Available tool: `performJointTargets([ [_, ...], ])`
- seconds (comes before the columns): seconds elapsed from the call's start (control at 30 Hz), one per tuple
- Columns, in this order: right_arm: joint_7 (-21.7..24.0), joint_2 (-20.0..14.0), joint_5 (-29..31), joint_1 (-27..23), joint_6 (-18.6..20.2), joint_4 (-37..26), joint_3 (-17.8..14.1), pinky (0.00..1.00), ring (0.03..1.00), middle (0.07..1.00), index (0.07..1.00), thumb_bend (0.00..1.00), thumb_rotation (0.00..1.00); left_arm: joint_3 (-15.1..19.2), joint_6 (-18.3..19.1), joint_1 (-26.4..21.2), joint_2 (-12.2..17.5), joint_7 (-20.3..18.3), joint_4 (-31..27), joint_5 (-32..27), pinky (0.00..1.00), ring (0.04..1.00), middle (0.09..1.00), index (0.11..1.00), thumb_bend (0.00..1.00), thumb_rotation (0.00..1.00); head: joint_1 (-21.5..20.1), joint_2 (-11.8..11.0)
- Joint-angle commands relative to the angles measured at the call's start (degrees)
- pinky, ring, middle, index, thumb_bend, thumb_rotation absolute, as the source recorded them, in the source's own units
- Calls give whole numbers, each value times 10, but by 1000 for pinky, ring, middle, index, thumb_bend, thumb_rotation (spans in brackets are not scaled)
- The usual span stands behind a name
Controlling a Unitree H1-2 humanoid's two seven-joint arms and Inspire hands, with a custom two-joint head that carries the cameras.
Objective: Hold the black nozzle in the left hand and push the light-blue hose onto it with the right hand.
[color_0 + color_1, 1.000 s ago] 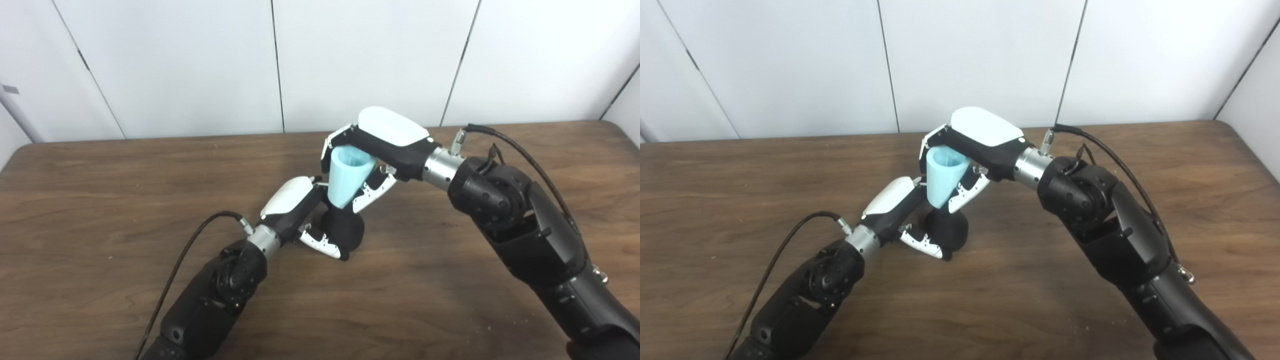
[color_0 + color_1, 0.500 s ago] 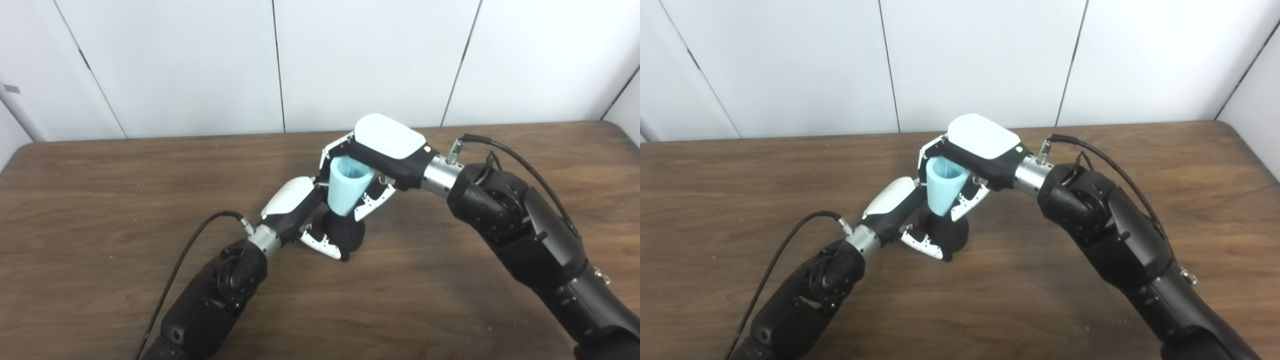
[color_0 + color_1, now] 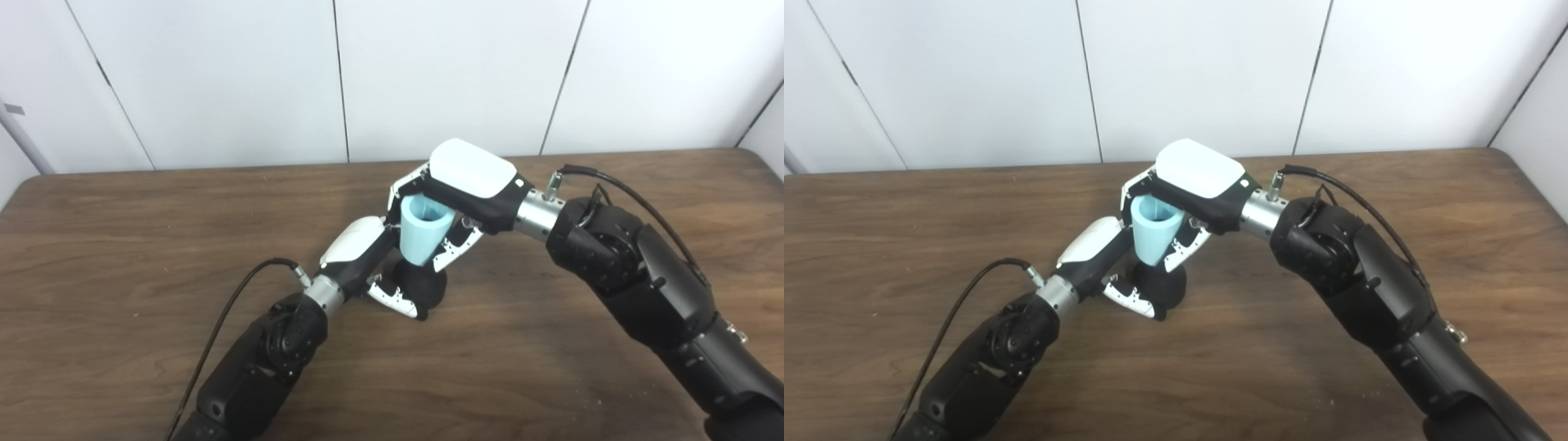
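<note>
Light-blue tapered plastic hose (image 3: pixel 421 236) upright, narrow end down on black rounded nozzle (image 3: pixel 422 285).
Right hand (image 3: pixel 456 196) fingers grasp hose, left hand (image 3: pixel 367 263) fingers grasp nozzle; brown wood bench (image 3: pixel 122 245), white panel wall (image 3: pixel 214 79) behind.

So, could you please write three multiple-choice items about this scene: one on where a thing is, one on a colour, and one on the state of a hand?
1. Where is the light-blue hose in relation to the black nozzle?
A. Directly above it, narrow end down
B. Lying flat on the table, far to the left
C. Underneath it

2. What colour is the table?
A. White
B. Dark brown wood
C. Green

3. What is the state of the left hand?
A. Open and resting flat on the table
B. Shut on the nozzle
C. Shut on the hose

Answers:
1 A, the hose's narrow end meets the top of the nozzle.
2 B, brown wood grain shows all over.
3 B, its fingers wrap the nozzle's body, while the right hand holds the hose.
</note>
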Motion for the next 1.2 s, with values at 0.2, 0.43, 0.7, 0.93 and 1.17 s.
performJointTargets([
  [0.2, 56, -18, -21, 10, 46, 3, 5, 354, 419, 497, 554, 494, 0, -20, 44, 28, 14, -55, 34, 18, 1000, 618, 485, 487, 525, 0, -1, -6],
  [0.43, 53, -3, -42, 27, 124, -47, -19, 502, 714, 889, 927, 970, 341, -21, 40, 29, 12, -50, 42, 19, 1000, 613, 474, 493, 525, 0, -4, -14],
  [0.7, 44, 3, -56, 39, 128, -53, -31, 681, 870, 989, 965, 966, 328, -22, 35, 25, 11, -48, 49, 19, 993, 608, 491, 484, 525, 0, -4, -15],
  [0.93, 41, -1, -69, 37, 121, -64, -40, 768, 920, 1000, 969, 979, 380, -23, 35, 24, 9, -47, 54, 20, 993, 609, 489, 485, 525, 0, -5, -17],
  [1.17, 26, -7, -52, 38, 93, -79, -60, 832, 987, 1000, 988, 985, 425, -24, 38, 21, 6, -48, 57, 20, 994, 609, 483, 488, 525, 0, -4, -20],
])
